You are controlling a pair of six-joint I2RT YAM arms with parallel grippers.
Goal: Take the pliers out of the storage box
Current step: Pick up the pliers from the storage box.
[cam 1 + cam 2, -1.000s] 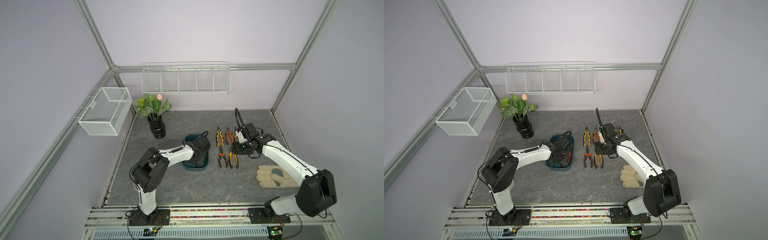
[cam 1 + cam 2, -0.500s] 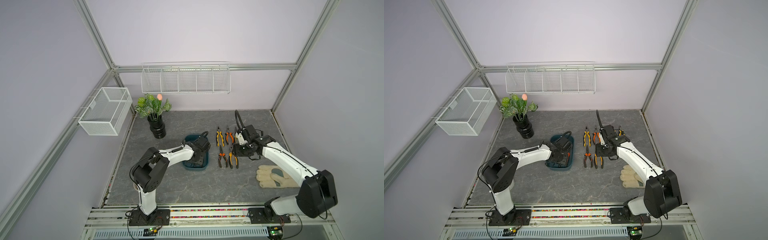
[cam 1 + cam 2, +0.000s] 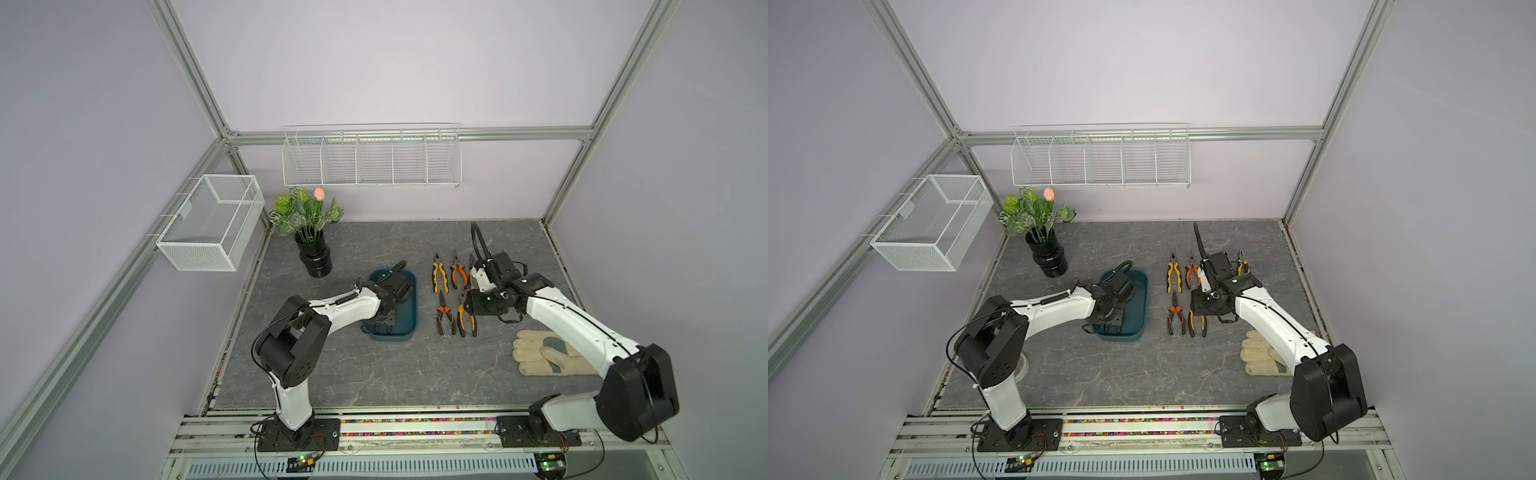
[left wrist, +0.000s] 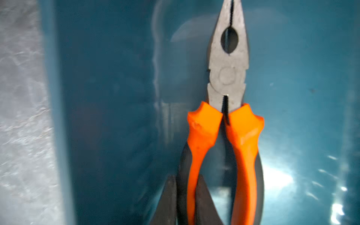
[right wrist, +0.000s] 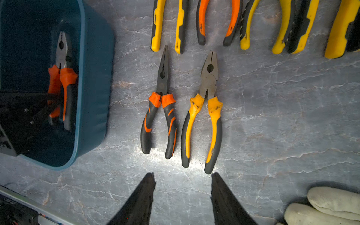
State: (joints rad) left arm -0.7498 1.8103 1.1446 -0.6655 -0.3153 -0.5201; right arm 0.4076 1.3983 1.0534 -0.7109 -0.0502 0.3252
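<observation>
Orange pliers clamped by left gripper, hidden in top views; right gripper apart

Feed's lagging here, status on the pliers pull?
Left gripper shut on orange pliers inside storage box. Right gripper open, empty. Nothing blocking lift.

I get both top views evenly lit, soft shadows, sharp, frame posts bowing at the edges. Left wrist view is soft: orange pliers smeared, glare on the storage box floor. Right wrist view: hot spot on the bench, fingers dark and blurred.
</observation>
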